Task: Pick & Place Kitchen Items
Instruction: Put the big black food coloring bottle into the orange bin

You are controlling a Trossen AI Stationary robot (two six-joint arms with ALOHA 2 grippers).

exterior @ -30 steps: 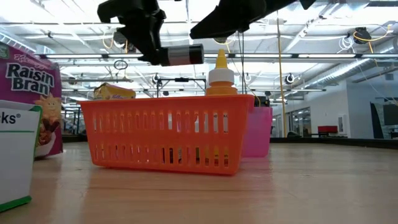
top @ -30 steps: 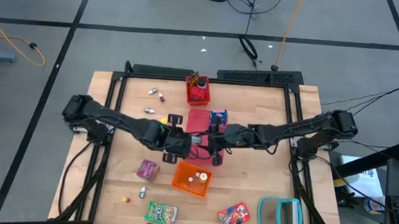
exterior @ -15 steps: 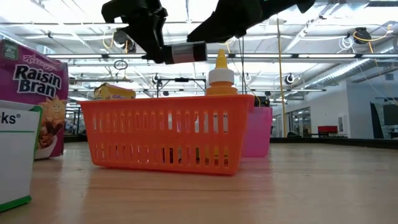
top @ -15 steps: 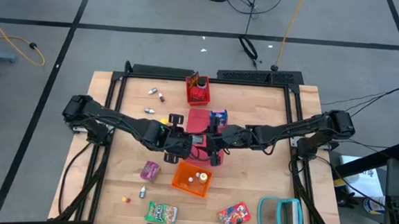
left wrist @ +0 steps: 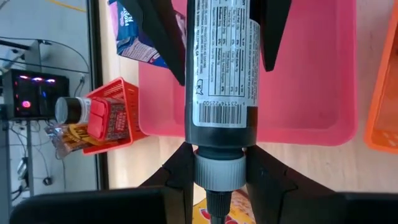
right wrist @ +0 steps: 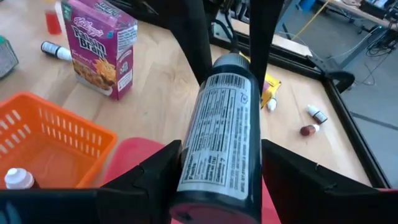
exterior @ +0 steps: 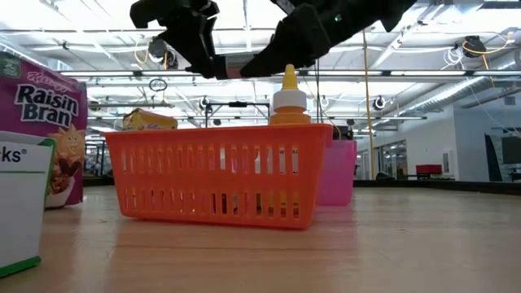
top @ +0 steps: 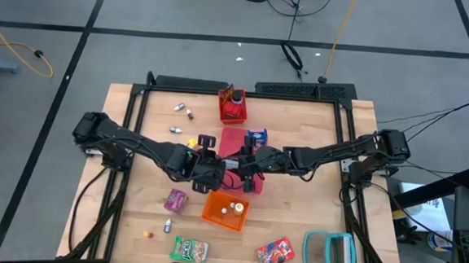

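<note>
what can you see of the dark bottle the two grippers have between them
The dark bottle is a black squeeze bottle with a white printed label carrying a barcode, and a grey ribbed cap with a thin nozzle. It looks like plastic. It hangs sideways in the air above the pink tray, near the orange basket. The left gripper clamps its cap end; the right gripper straddles its other end, fingers on both sides.
</note>
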